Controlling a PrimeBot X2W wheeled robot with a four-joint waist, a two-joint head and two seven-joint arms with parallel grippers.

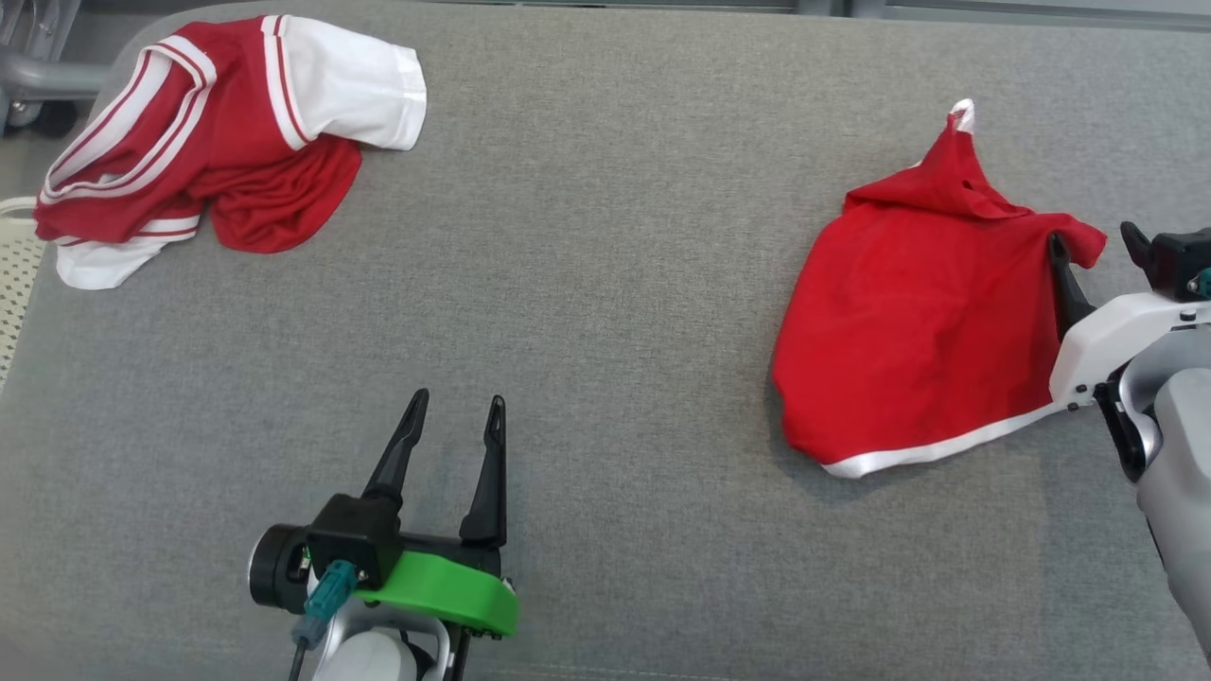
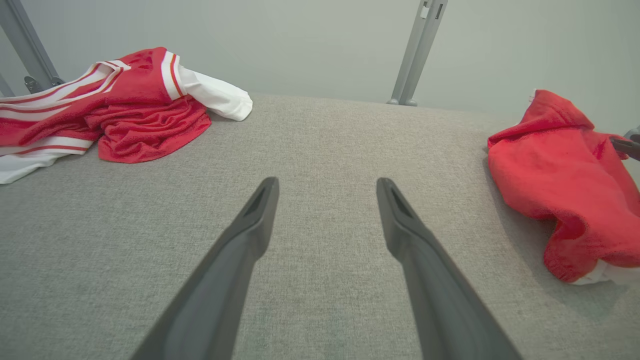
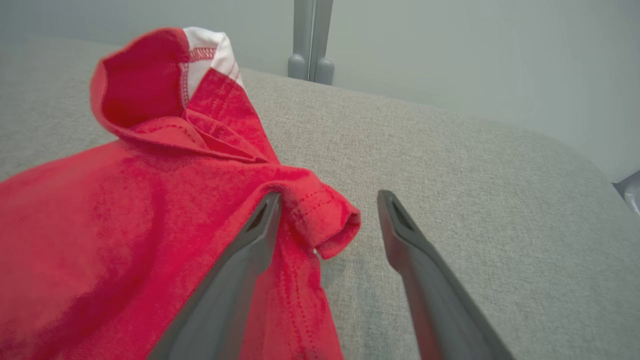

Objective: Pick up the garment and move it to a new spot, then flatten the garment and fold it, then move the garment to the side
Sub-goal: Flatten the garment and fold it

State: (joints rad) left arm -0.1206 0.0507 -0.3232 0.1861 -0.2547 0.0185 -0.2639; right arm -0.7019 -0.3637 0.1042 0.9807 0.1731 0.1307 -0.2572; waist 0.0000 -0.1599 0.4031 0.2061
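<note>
A crumpled red garment [image 1: 918, 312] with a white hem lies on the right side of the grey padded table [image 1: 605, 284]; it also shows in the left wrist view [image 2: 560, 165]. My right gripper [image 1: 1093, 241] is open at its right edge. In the right wrist view, the left finger rests against the red garment [image 3: 125, 200], and a rolled fold of cloth sits between the fingers of the right gripper [image 3: 328, 197]. My left gripper [image 1: 458, 399] hovers open over bare table at the front centre, nothing between the fingers of the left gripper [image 2: 326, 182].
A second garment [image 1: 208, 142], red with white stripes and a white sleeve, lies bunched at the table's far left corner [image 2: 125, 100]. A white perforated basket [image 1: 14, 265] shows past the left edge. Grey metal posts [image 2: 417, 50] stand behind the table.
</note>
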